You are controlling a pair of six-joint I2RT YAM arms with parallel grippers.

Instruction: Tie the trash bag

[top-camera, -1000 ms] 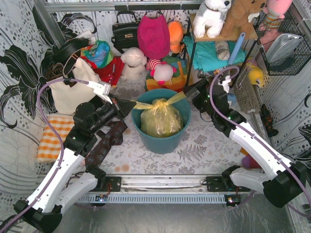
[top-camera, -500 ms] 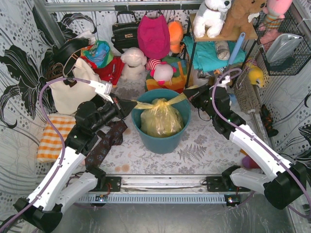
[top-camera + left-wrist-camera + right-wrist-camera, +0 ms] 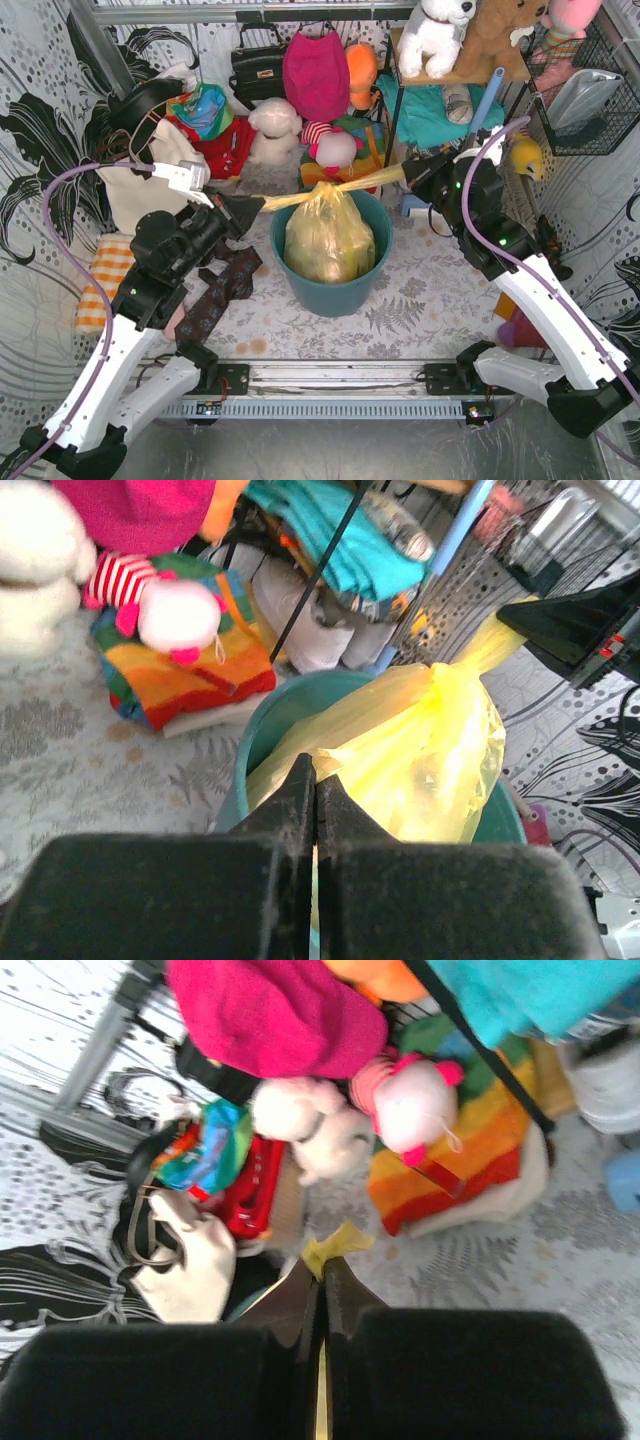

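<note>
The yellow trash bag [image 3: 328, 238] stands in the round teal bin [image 3: 335, 290] at mid-table, its two top corners pulled out sideways from a knot [image 3: 322, 188]. My left gripper [image 3: 256, 204] is shut on the left corner. My right gripper [image 3: 408, 174] is shut on the right corner, a yellow scrap [image 3: 338, 1244] poking past its fingertips. In the left wrist view the trash bag [image 3: 420, 770] bulges above the bin rim [image 3: 262, 735], stretched taut toward the right gripper [image 3: 520, 620].
A cream tote bag [image 3: 140, 190] and orange checked cloth [image 3: 95, 290] lie at left, a dark patterned cloth [image 3: 220, 290] beside the bin. Plush toys [image 3: 300, 120], a black handbag [image 3: 255, 65], a rainbow cloth [image 3: 350, 150] and a black shelf [image 3: 470, 90] crowd the back. A wire basket [image 3: 590, 90] hangs right.
Both grippers have pulled outward and up, stretching the bag corners tight. The bag has lifted partly out of the bin. The right gripper closed on its corner.
</note>
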